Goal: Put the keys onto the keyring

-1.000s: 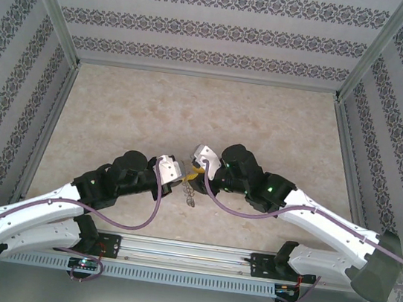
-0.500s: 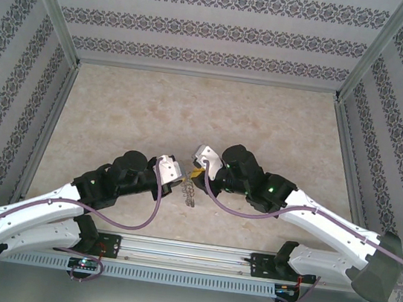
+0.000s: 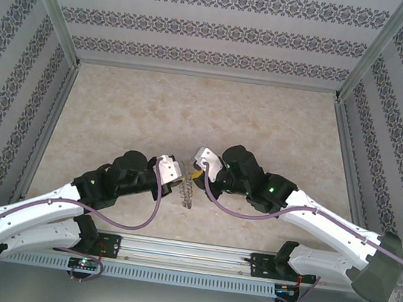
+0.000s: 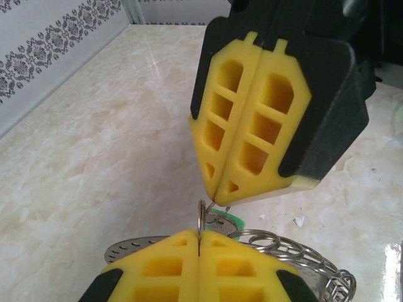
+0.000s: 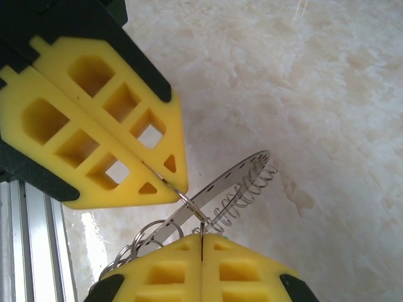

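From above, the left tool and right tool are sitting tip to tip over the table, with the keyring trailing from them toward the near edge.

In the left wrist view, both are pressing together on its thin wire, and the green key is sitting just behind.

In the right wrist view, the ring is showing edge-on, its long axis slanting up-right. Threading is seemingly in hand, and the next move is probably calling for the wire to be pried apart.

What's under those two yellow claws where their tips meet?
The left gripper and right gripper pinch a small wire loop. Beneath show the keyring and a sliver of green key; the rest of the key is covered by the left gripper's fingers.
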Action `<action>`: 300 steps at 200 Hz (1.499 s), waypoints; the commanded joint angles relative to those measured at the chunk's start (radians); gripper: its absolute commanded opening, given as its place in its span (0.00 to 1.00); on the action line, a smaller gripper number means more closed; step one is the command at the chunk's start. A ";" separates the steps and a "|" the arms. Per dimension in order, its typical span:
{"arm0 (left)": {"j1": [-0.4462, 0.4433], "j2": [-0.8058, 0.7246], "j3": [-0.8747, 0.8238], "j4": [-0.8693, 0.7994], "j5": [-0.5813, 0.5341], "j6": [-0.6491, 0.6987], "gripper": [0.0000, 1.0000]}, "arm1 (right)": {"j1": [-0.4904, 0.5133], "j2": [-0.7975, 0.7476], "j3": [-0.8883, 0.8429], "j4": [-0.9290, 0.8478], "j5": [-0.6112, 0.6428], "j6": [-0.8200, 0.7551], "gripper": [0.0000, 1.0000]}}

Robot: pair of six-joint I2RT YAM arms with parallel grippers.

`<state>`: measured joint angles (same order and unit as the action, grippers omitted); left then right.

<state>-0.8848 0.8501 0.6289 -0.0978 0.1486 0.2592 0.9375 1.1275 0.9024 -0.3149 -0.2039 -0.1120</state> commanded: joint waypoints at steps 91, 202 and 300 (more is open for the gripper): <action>-0.019 -0.015 0.020 0.032 0.012 0.018 0.00 | -0.027 -0.111 -0.008 0.054 -0.074 -0.022 0.00; -0.019 -0.070 -0.016 0.089 0.188 0.011 0.00 | -0.029 -0.238 -0.105 0.098 -0.236 -0.156 0.00; -0.019 -0.078 -0.020 0.111 0.248 0.005 0.00 | -0.029 -0.257 -0.154 0.197 -0.274 -0.151 0.00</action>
<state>-0.8894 0.7788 0.6098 -0.0605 0.3630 0.2588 0.9180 0.8715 0.7670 -0.1719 -0.4591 -0.2550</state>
